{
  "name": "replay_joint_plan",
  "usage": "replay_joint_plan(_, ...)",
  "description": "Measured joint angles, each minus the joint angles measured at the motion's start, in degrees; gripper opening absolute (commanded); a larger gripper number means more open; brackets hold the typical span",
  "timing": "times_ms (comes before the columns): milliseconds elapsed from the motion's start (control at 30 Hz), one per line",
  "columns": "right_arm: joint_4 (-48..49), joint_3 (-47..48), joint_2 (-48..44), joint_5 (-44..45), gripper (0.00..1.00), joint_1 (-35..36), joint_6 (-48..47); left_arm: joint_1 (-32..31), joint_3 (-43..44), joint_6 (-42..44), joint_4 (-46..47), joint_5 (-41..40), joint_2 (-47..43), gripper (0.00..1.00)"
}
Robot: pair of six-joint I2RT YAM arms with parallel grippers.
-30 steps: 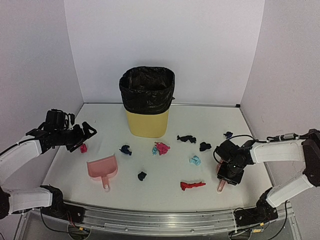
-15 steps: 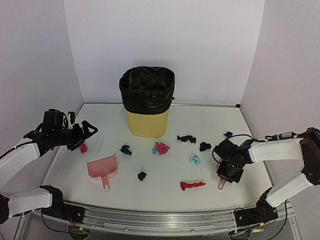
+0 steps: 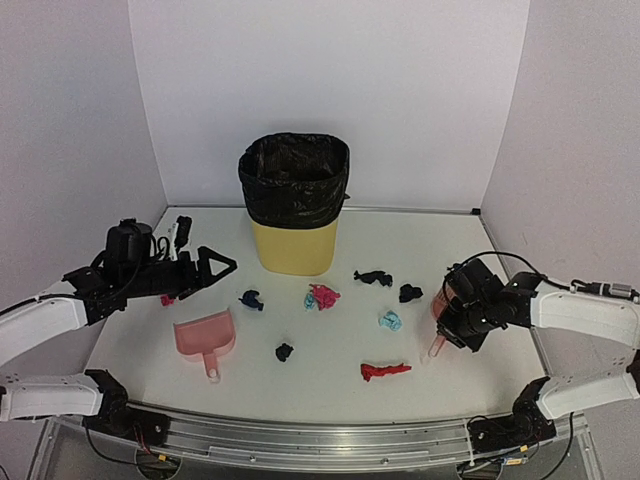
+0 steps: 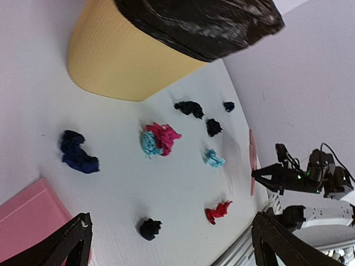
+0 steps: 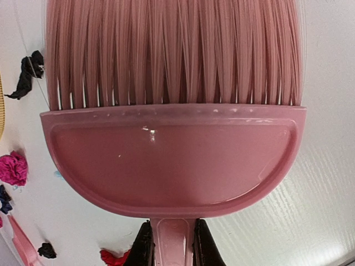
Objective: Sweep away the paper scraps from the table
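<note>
- R tool: jaws pinched in over the last sec and are now clenched on the handle of the pink hand brush, just below the head. Bristles point away from the wrist cam.
- Brush lay flat at R side of the counter a sec ago. It now looks lifted and tilted, handle end hanging toward the surface. R arm has pulled back and up a bit.
- L tool: released, jaws wide, nothing in it. The arm has swung inward from the L edge and now hovers beyond the dustpan.
- Dustpan unmoved: flat on counter, L-front, handle toward near edge.
- Paper scraps: all on the counter, none shifted. They're spread across the mid strip btw dustpan and brush, in front of the yellow bin w/ black liner.
- One magenta wad is partly hidden under the L arm. The red one lies nearest the front.
- Read: brush pick-up looks done, sweeping not begun, no scrap in pan or bin.
- Next, prob: L takes the dustpan handle, and R sets bristles down beyond the R-most wads and drags them toward the pan.
- Risk: light wads may flick or roll off-line.
</note>
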Motion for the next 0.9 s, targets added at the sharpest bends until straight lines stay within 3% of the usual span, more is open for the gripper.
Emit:
replay_joint_plan(167, 1.16, 4.25, 1.48, -0.33, 0.00, 3.51, 5.43, -13.22, 0.83, -0.48, 6.19, -5.28, 5.11, 0.98)
replay_joint_plan(300, 4.89, 11.25, 7.68, -0.54, 0.00, 7.03, 9.38, -24.22, 3.08, 0.13, 12.15, -10.62, 12.20, 0.98)
replay_joint_plan(433, 9.65, 16.21, 12.24, -0.36, 0.00, 10.08, 12.69, -31.66, 5.02, 1.57, 18.28, -14.59, 17.68, 0.97)
replay_joint_plan(633, 16.04, 18.68, 14.98, -0.21, 0.00, 12.47, 15.89, -37.88, 6.45, 3.59, 27.67, -20.49, 24.74, 0.92)
replay_joint_plan(900, 21.31, 21.49, 16.66, -0.96, 0.00, 14.19, 17.91, -39.09, 9.21, 4.51, 35.15, -27.82, 33.19, 0.84)
